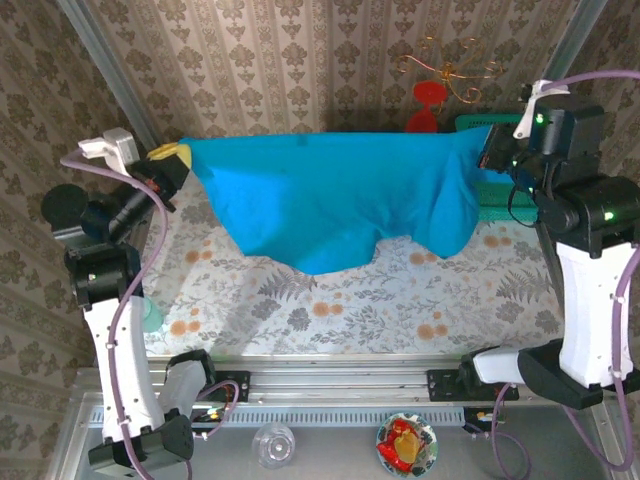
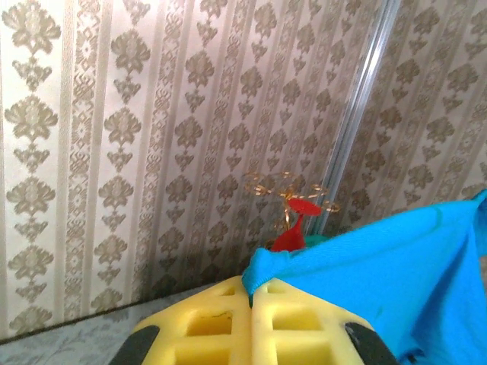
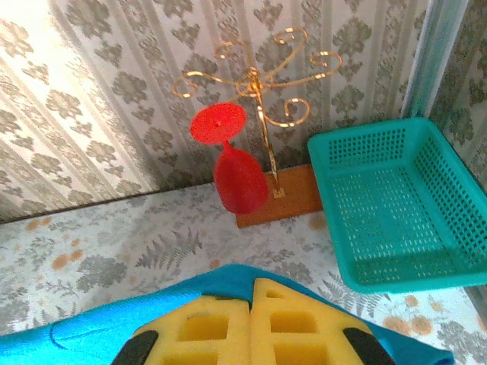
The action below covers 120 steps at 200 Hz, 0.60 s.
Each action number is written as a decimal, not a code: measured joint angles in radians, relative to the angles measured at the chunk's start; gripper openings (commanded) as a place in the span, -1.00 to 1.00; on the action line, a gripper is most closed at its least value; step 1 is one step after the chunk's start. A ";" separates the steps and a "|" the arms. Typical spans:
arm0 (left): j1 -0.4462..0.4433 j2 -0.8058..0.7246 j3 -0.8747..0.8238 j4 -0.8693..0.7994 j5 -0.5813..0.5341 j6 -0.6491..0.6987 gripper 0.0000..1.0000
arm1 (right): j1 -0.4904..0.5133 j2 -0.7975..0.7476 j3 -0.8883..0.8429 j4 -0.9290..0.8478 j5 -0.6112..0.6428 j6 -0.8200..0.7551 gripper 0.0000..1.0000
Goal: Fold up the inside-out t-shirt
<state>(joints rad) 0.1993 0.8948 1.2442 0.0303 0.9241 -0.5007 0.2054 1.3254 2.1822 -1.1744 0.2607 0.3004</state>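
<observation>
Over the counter (image 1: 350, 300), on the top camera, I see the blue t-shirt (image 1: 330, 200) hanging stretched between my two hands. The left hand (image 1: 178, 158) is clenched on one end and the right hand (image 1: 488, 150) on the other. The hem sags low, and I cannot tell whether it touches. A teal basket (image 1: 492, 205) is partly hidden behind the cloth and the right arm. A red glass (image 1: 427, 100) hangs on a gold rack (image 1: 450, 65) at the wall. A clear glass (image 1: 273, 443) and a dish (image 1: 406, 445) sit near the arm bases.

On the left wrist camera, the left hand (image 2: 251, 293) has its yellow pads (image 2: 297, 327) pressed together on a corner of the t-shirt (image 2: 380, 266). The cloth covers the rack's (image 2: 289, 186) foot and part of the red glass (image 2: 293, 236).

On the right wrist camera, the right hand (image 3: 251, 293) is clamped tight, with the t-shirt (image 3: 91, 334) bunched under it. The pinch itself is hard to make out. Beyond, the red glass (image 3: 236, 175) hangs upside down from the rack (image 3: 259, 76). The basket (image 3: 396, 205) sits just beside the rack's wooden base (image 3: 293, 198).
</observation>
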 measured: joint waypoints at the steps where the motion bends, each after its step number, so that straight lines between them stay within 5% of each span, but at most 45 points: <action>1: 0.000 0.002 0.003 0.000 0.000 -0.002 -1.00 | 0.000 0.000 0.001 0.000 -0.001 0.000 -1.00; 87: 0.005 0.408 0.240 -0.024 -0.076 -0.095 -1.00 | 0.000 0.212 0.003 0.102 -0.094 -0.061 -1.00; 120: 0.005 0.709 0.523 -0.047 -0.072 -0.191 -1.00 | 0.001 0.502 0.417 0.070 -0.116 -0.079 -1.00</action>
<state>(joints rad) 0.2047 1.6039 1.7668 -0.0166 0.8516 -0.6914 0.2066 1.8271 2.5988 -1.1046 0.1452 0.2211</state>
